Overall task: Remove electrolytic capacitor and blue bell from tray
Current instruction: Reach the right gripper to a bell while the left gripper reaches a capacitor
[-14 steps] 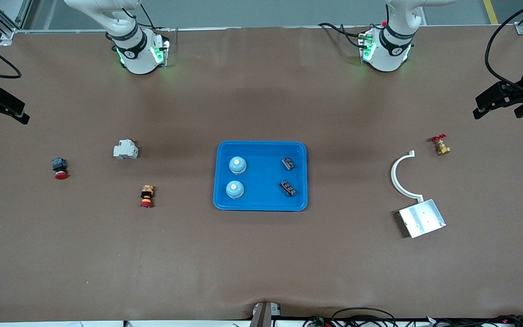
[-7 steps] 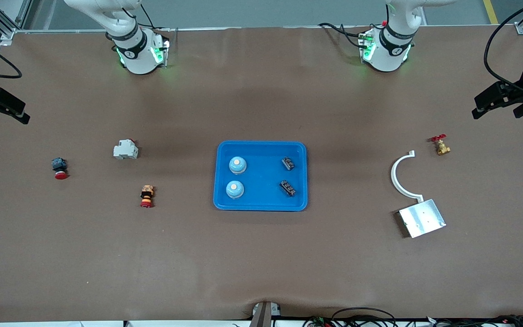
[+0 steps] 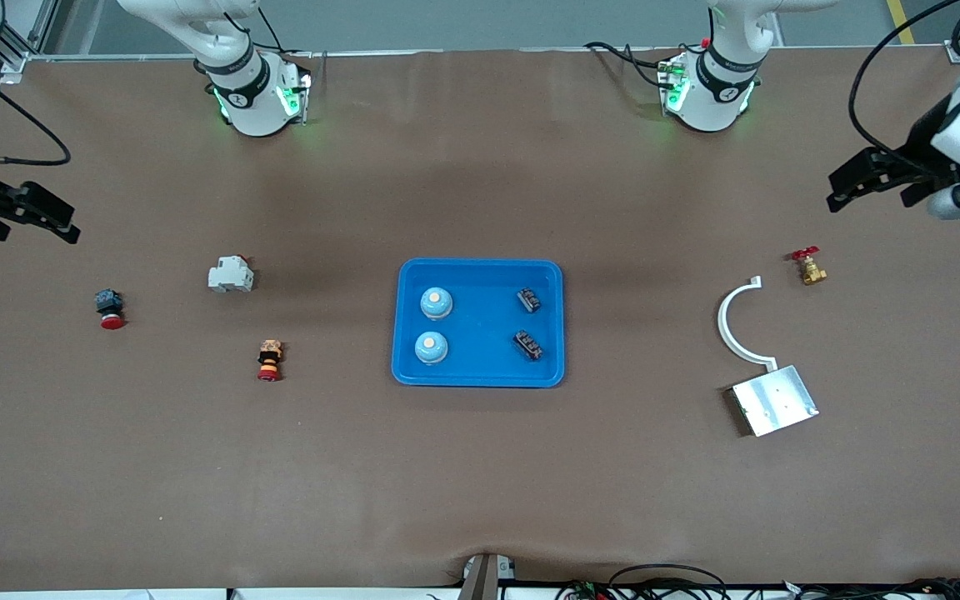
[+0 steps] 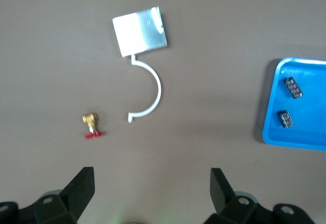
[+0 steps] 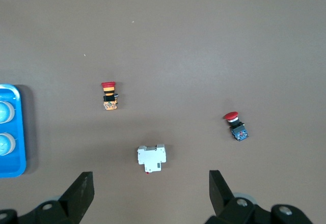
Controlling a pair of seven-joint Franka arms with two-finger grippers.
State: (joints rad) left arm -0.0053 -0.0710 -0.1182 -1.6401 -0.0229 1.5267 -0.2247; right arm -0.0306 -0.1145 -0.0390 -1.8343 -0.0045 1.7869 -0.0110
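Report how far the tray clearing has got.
Nothing is out yet. The blue tray holds two blue bells and two small dark components. Neither gripper holds anything: the left gripper is open above the table near the brass valve, the right gripper open above the table's other end. All the removals are left.

We have both arms up over the table (image 3: 480, 500): left gripper (image 3: 851, 185) over its left arm's end, right gripper (image 3: 51, 218) over the right arm's end. Both sets of fingers (image 4: 81, 186) spread wide, nothing between them.
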